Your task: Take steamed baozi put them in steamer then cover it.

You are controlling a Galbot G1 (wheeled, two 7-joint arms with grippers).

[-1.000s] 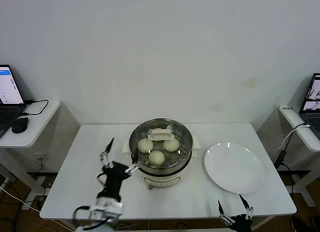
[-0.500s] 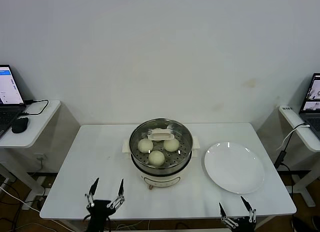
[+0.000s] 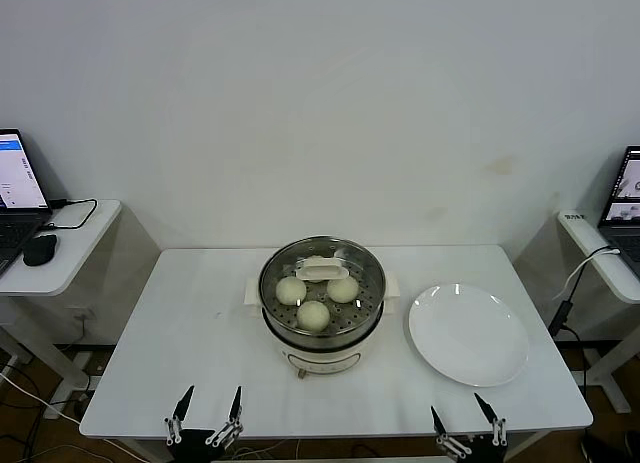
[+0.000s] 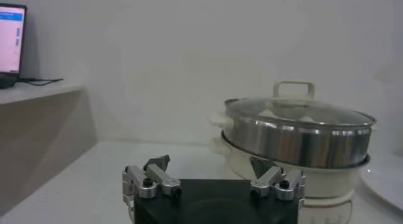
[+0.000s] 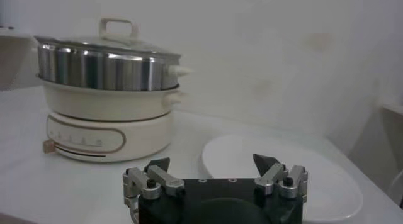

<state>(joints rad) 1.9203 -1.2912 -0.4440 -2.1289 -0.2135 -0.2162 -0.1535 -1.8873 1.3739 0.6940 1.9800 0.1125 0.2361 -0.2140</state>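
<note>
I see the glass cover [image 3: 322, 277] on the steamer [image 3: 322, 318], fragile and slippery, best held by its bar handle [image 3: 321, 271]; left gripper [image 3: 205, 420] and right gripper [image 3: 464, 425] fingers spread, empty.

Even, bright overhead light fills the head view; the white table [image 3: 180, 313] throws soft shadows beneath it. Small glints sit on the cover [image 3: 322, 275] and the plate [image 3: 468, 333]. Both wrist views are dimmer and hazy (the steamer [image 4: 296, 140] looks soft-edged).
</note>
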